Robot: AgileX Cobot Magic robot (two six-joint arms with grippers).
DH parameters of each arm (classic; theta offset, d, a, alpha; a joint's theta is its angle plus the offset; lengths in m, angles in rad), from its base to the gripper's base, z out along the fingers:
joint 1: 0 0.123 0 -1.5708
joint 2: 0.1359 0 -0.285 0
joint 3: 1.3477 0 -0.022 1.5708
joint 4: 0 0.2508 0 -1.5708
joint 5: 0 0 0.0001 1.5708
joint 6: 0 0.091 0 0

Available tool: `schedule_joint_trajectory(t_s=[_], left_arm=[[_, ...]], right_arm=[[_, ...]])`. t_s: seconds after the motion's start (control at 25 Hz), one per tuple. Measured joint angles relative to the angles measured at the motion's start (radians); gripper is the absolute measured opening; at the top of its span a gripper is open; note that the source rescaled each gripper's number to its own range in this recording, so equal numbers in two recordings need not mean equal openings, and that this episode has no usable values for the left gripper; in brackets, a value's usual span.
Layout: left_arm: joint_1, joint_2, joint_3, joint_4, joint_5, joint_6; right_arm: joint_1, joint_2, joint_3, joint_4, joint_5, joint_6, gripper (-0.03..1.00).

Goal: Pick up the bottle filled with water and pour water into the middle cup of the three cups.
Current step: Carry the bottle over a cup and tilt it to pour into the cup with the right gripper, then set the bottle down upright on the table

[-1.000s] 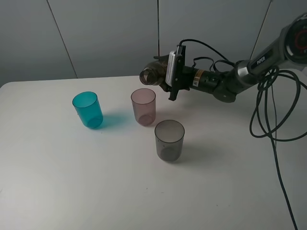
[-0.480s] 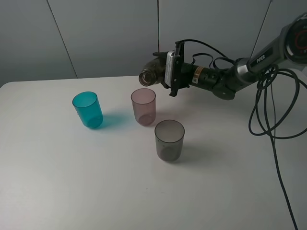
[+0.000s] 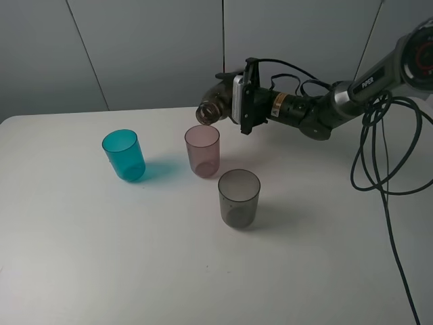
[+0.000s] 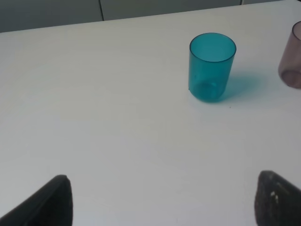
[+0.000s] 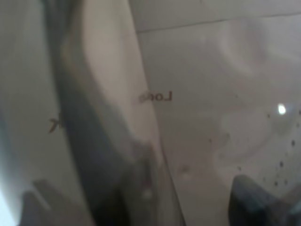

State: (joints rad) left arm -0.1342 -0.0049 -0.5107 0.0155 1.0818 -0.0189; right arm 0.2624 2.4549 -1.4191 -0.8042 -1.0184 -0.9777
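My right gripper [image 3: 233, 101] is shut on the smoky grey-brown bottle [image 3: 215, 105], held tipped on its side with its neck [image 3: 205, 114] pointing down-left, just above the rim of the pale pink middle cup [image 3: 203, 150]. The teal cup [image 3: 124, 154] stands to the left and the smoky grey cup [image 3: 239, 198] to the front right. The right wrist view is filled by the bottle's translucent wall [image 5: 188, 117] close up. My left gripper [image 4: 160, 200] is open over bare table, with the teal cup [image 4: 211, 66] ahead and the pink cup [image 4: 292, 61] at the frame edge. The left arm is out of the exterior view.
The white table [image 3: 101, 257] reaches to the grey wall panels behind. Black cables [image 3: 385, 162] hang from the right arm over the table's right side.
The right gripper has moved slightly left and tipped the bottle further, bringing its neck lower toward the pink cup's rim. The cups have not moved.
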Motion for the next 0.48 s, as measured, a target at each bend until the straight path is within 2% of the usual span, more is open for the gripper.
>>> schedule_joint_trajectory(t_s=[0.48], left_arm=[[0.000,0.000,0.000,0.000,0.000,-0.004]], right_arm=[[0.000,0.000,-0.002,0.000,0.000,-0.043,0.00]])
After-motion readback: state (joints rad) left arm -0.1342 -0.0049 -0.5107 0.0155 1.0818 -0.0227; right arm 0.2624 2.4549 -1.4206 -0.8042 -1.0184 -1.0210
